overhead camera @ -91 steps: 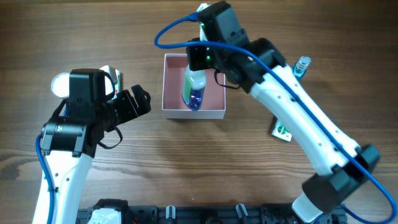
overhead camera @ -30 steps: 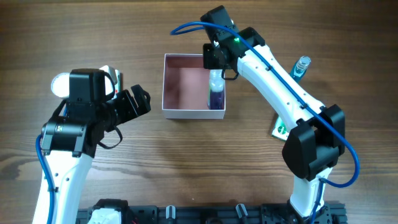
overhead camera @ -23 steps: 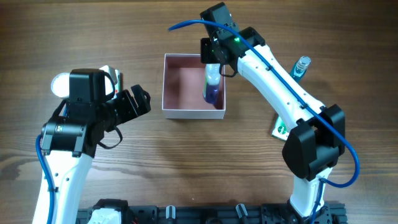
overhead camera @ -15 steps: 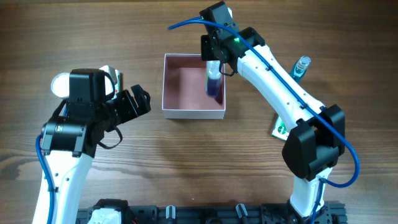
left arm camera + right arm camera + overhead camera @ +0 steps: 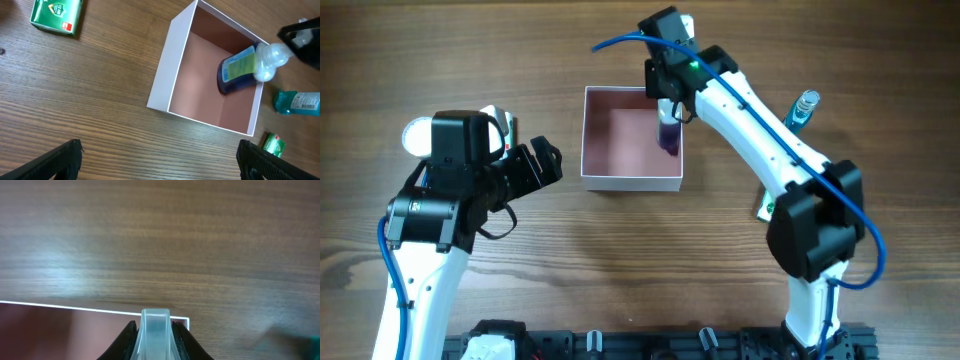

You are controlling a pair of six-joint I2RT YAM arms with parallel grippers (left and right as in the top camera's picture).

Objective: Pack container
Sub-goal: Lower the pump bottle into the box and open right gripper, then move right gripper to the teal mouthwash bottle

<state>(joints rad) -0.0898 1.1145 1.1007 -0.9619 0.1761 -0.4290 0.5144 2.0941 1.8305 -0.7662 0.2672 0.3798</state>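
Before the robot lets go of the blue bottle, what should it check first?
1. Right gripper shut on the blue bottle: ok.
2. Bottle over the inside of the container, at its right wall: ok.
3. Bottle's bottom resting on the container floor: cannot tell.
4. Bottle upright: not ok, it leans.
5. Left gripper open, away from the container: ok.
6. Room left in the container: ok.

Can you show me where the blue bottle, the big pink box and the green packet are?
Clear bottle of blue liquid (image 5: 239,74), left wrist view, on its label.
Square white box with pink inside (image 5: 200,85), left wrist view, on its bare floor.
Green packet (image 5: 56,15), left wrist view, on its top face.
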